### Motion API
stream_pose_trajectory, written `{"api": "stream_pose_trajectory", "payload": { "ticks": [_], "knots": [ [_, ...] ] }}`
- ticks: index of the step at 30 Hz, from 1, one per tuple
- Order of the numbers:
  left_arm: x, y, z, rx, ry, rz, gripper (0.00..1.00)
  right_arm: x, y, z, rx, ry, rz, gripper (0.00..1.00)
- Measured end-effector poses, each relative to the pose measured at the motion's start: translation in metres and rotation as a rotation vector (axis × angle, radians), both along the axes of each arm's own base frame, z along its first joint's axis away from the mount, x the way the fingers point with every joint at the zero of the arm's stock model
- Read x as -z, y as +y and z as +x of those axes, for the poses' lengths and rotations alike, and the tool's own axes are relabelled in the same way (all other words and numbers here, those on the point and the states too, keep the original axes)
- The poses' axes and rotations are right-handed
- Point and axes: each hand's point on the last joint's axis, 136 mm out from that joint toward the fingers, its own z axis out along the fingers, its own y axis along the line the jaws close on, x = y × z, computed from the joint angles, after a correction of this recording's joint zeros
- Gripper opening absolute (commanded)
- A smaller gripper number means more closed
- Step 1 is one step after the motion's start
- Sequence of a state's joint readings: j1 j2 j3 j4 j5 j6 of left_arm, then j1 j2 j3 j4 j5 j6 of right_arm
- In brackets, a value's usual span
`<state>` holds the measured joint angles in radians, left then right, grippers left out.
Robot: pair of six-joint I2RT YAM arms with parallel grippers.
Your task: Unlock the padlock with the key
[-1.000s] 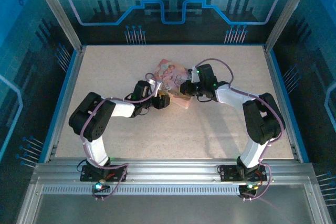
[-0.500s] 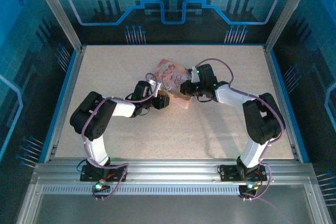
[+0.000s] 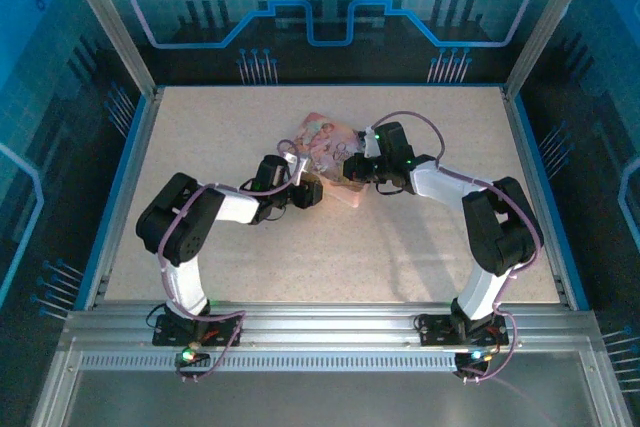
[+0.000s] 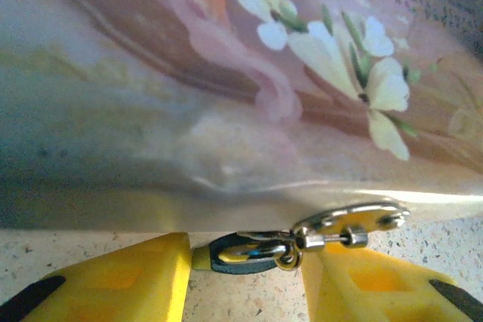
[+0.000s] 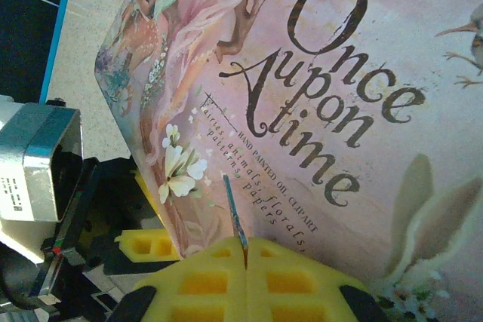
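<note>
Left pincer is closing on the padlock, which hangs off the tin's clasp down at the surface, long axis running along the tin's edge. Right pincer is pinched tight on the key, blade poking out over the tin (it reads "Once upon a time", "hand painted oil clip art"). I reckon the lock sits just past that edge, left of the key tip
</note>
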<state>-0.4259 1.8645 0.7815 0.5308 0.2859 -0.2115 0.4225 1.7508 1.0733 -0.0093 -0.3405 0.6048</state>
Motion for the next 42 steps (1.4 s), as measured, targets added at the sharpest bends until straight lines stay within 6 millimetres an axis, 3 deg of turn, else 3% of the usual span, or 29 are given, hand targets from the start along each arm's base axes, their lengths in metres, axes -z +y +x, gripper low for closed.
{"api": "stream_pose_trajectory", "payload": {
  "ticks": [32, 36, 42],
  "knots": [
    [-0.001, -0.006, 0.000, -0.001, 0.016, -0.017, 0.26, -0.002, 0.000, 0.001, 0.005, -0.010, -0.006, 0.00],
    [-0.006, -0.008, -0.004, -0.010, 0.035, -0.027, 0.23, -0.010, -0.002, -0.004, 0.009, -0.038, -0.022, 0.00],
    [-0.022, -0.014, -0.013, -0.022, 0.066, -0.055, 0.21, -0.048, -0.016, -0.020, 0.010, -0.158, -0.032, 0.00]
  ]
}}
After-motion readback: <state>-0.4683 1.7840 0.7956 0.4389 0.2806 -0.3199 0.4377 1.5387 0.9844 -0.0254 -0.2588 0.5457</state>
